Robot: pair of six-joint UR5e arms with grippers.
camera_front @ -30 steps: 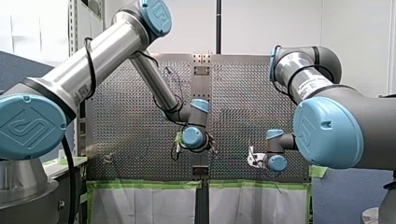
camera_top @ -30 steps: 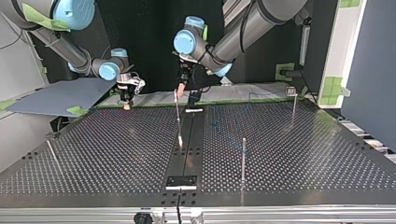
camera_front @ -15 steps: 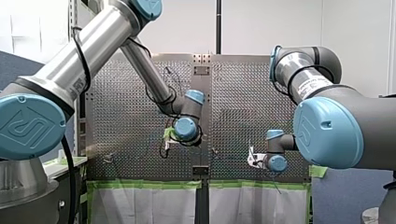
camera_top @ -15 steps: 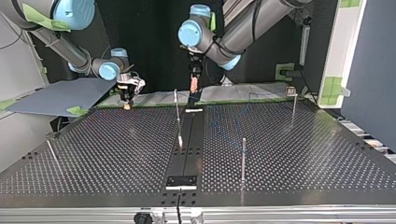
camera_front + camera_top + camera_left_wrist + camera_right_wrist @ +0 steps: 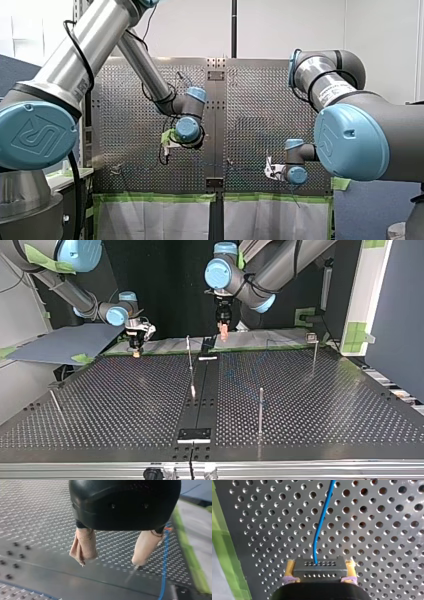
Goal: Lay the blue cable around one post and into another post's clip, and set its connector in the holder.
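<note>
Left gripper [image 5: 110, 561] has risen away from the middle post [image 5: 189, 360], swung toward the top view's right. Its beige pads [image 5: 83, 547] are wide apart, nothing held. Blue cable [image 5: 163, 567] runs just beside one pad, over the perforated table [image 5: 310, 405]. Right gripper [image 5: 319, 573] clamps the connector [image 5: 319, 565], cable leading ahead. Risk: unguided slack slips off the post if the right arm pulls.
</note>
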